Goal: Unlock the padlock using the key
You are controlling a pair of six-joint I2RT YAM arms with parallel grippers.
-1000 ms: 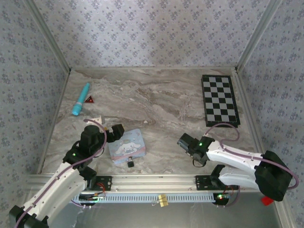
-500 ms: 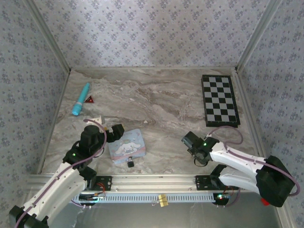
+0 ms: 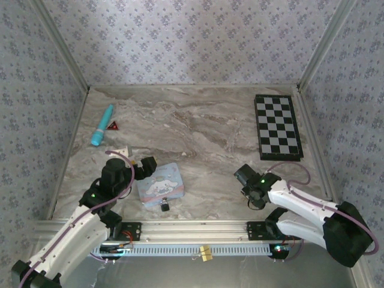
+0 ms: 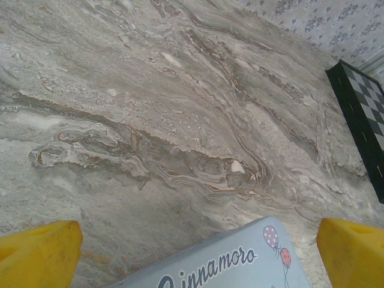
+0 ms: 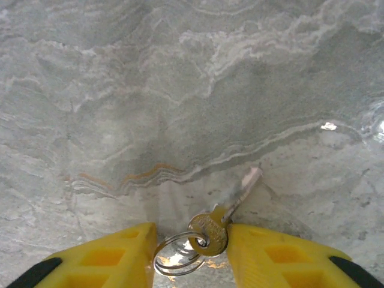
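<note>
The small dark padlock (image 3: 163,206) lies on the marble just in front of the pale blue cartoon tin (image 3: 160,184). My left gripper (image 3: 146,167) hovers at the tin's far left corner. In the left wrist view it (image 4: 195,255) stands open, its yellow fingertips (image 4: 36,252) wide apart over the tin's edge (image 4: 240,264). My right gripper (image 3: 246,176) is low over the table at centre right. In the right wrist view it (image 5: 192,246) is closing on the brass key (image 5: 211,234) and its silver ring (image 5: 174,255). The key's blade points away and to the right.
A teal pen (image 3: 102,125) and a small red-and-black triangle (image 3: 112,125) lie at the back left. A black-and-white checkerboard (image 3: 278,126) lies at the back right. Papered walls enclose the table on three sides, and a metal rail (image 3: 198,228) runs along the near edge.
My right gripper has shifted a little to the right and back toward its base. The left arm, the tin and the padlock have stayed put.
</note>
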